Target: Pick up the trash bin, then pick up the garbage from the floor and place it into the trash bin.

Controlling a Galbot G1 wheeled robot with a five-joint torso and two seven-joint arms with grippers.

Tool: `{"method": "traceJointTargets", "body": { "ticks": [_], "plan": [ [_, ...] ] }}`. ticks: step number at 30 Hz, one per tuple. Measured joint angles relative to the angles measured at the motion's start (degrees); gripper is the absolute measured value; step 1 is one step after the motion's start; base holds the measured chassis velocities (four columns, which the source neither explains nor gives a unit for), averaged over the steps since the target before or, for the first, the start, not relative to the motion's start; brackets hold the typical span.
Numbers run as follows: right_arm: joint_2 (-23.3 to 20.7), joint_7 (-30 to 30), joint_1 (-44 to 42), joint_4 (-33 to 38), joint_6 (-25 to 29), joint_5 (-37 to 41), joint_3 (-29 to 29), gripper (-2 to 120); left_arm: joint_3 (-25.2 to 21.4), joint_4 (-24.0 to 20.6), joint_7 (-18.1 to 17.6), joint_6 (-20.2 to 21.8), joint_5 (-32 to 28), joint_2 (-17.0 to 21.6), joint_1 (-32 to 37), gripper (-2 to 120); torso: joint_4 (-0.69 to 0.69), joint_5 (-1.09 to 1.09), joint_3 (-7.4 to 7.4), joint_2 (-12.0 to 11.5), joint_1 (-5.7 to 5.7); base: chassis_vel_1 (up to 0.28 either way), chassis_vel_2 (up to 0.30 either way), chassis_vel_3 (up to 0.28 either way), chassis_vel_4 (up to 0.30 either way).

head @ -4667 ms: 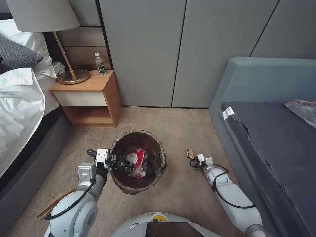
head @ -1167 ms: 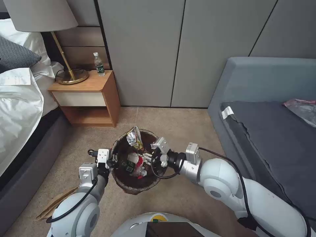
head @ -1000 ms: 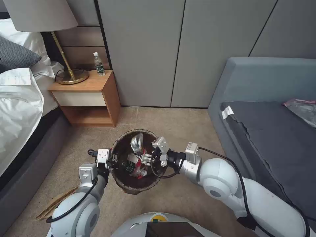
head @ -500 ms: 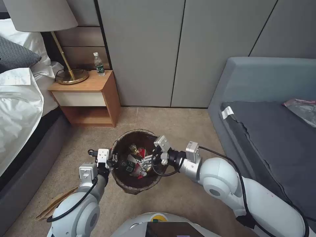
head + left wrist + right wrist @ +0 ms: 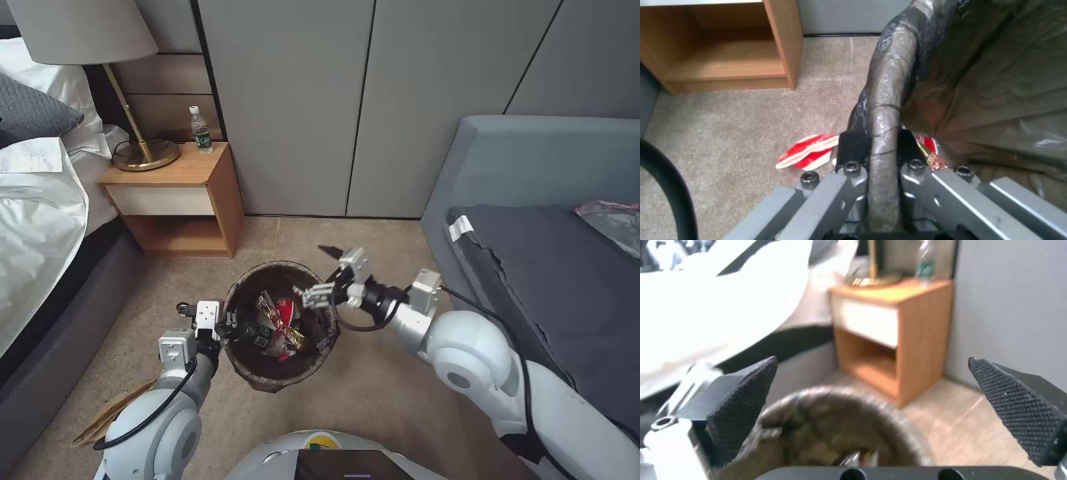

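Note:
The trash bin [image 5: 273,381] with its dark liner stands on the carpet in front of me. My left gripper [image 5: 227,321] is shut on the bin's left rim [image 5: 889,83], one finger [image 5: 851,146] outside and one inside. In the bin lie a red-white carton [image 5: 284,312], a green-label bottle [image 5: 256,335] and shiny snack wrappers [image 5: 269,304]. My right gripper [image 5: 321,273] hangs open and empty over the bin's far right rim; its pads [image 5: 742,403] stand wide apart above the bin [image 5: 826,426]. Another red-white carton [image 5: 809,155] lies on the floor beside the bin. Tan cardboard [image 5: 110,413] lies by my left arm.
A wooden nightstand [image 5: 180,200] with a lamp [image 5: 137,155] and a bottle [image 5: 199,130] stands at the back left, beside a white bed [image 5: 33,220]. A grey sofa [image 5: 547,267] lines the right. Grey cupboard doors [image 5: 347,107] close the back. Open carpet surrounds the bin.
My right gripper let go of the shiny wrapper, which dropped into the bin, and has drawn back up and to the right. The left gripper kept its hold on the rim.

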Motion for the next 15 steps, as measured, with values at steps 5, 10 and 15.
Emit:
{"method": "traceJointTargets", "body": {
  "ticks": [5,10,15],
  "plan": [
    [0.56,3.54,-1.98,0.11,3.73,-1.77,3.54,100,-0.02,-0.06,0.02,-0.04,0.00,-0.20,-0.10,2,0.01,0.00,0.00,0.00,0.00,0.000,0.000,0.000,0.000],
    [2.88,6.39,-10.52,-1.34,7.87,-10.19,11.70,100,-0.33,-0.35,0.10,-0.11,0.08,-0.46,0.00,2,0.00,0.01,0.00,0.00,0.00,0.000,0.000,0.000,0.000],
    [6.73,4.42,-21.20,-2.93,12.36,-17.66,22.14,100,-0.74,-0.64,0.49,-0.16,0.03,-0.14,-0.04,2,-0.02,0.00,0.00,0.00,0.00,0.000,0.000,0.000,0.000]
  ]
}}
